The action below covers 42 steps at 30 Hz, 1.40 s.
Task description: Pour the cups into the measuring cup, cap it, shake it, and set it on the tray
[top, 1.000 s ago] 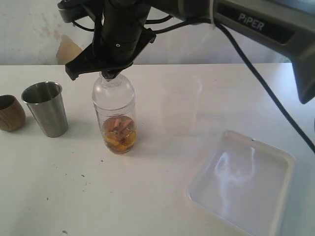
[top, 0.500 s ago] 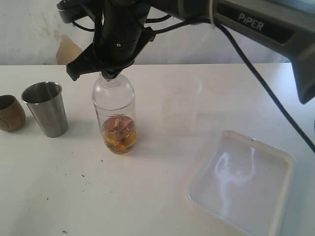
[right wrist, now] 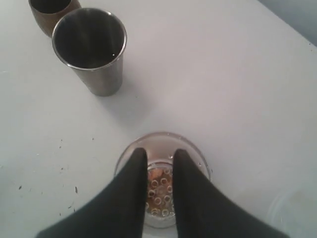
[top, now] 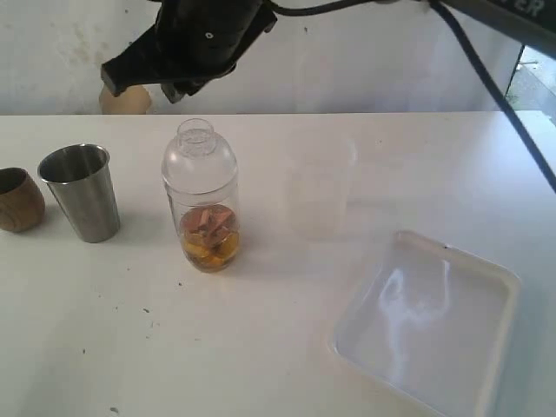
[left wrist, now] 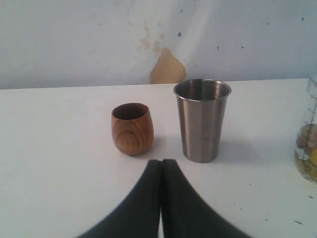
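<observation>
Three cups stand on the white table point(top: 261, 347): one tapered shiny steel tumbler point(top: 82, 195), one short round brown wooden cup point(top: 17, 201) and one frosted whitish plastic cup point(top: 320, 191). One tall clear plastic measuring cup point(top: 207, 217), capped by one clear dome lid point(top: 199, 161), sits below the right gripper point(right wrist: 160, 154), whose fingers are slightly parted and grip nothing. The left gripper point(left wrist: 161, 166) is pressed closed and empty, with the tumbler and wooden cup just ahead of it. Only the exterior view shows the one shallow white rectangular tray point(top: 426, 321); only the right wrist view shows the lid's perforated mouth.
</observation>
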### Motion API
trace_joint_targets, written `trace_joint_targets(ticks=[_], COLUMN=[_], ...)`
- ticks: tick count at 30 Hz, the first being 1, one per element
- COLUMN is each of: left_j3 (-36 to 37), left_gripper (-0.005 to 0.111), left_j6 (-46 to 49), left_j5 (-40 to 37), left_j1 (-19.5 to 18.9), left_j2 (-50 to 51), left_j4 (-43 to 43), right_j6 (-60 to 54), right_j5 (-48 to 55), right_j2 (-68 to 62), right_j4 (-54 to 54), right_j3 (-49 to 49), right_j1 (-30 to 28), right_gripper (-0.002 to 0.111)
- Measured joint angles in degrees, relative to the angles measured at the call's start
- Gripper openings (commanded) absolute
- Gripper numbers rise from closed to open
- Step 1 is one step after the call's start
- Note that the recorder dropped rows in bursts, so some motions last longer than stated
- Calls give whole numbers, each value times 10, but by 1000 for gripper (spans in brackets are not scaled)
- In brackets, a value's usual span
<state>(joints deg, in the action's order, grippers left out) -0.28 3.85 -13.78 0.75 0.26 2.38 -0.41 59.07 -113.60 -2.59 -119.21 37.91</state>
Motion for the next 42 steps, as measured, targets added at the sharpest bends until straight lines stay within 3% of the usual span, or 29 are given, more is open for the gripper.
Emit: trace_joint_targets(ticks=[2, 42], left_j3=[0, 0], left_gripper=[0, 0], left_j6=[0, 0], left_j5=[0, 1], left_j1=[0, 0], left_j2=[0, 0], left_j4=[0, 0], right_j6=[4, -2], right_j5=[-6, -8], right_j2=[0, -35], right_j4=[0, -7], right_j3=[0, 5], right_j1=[0, 4], right_gripper=[0, 0])
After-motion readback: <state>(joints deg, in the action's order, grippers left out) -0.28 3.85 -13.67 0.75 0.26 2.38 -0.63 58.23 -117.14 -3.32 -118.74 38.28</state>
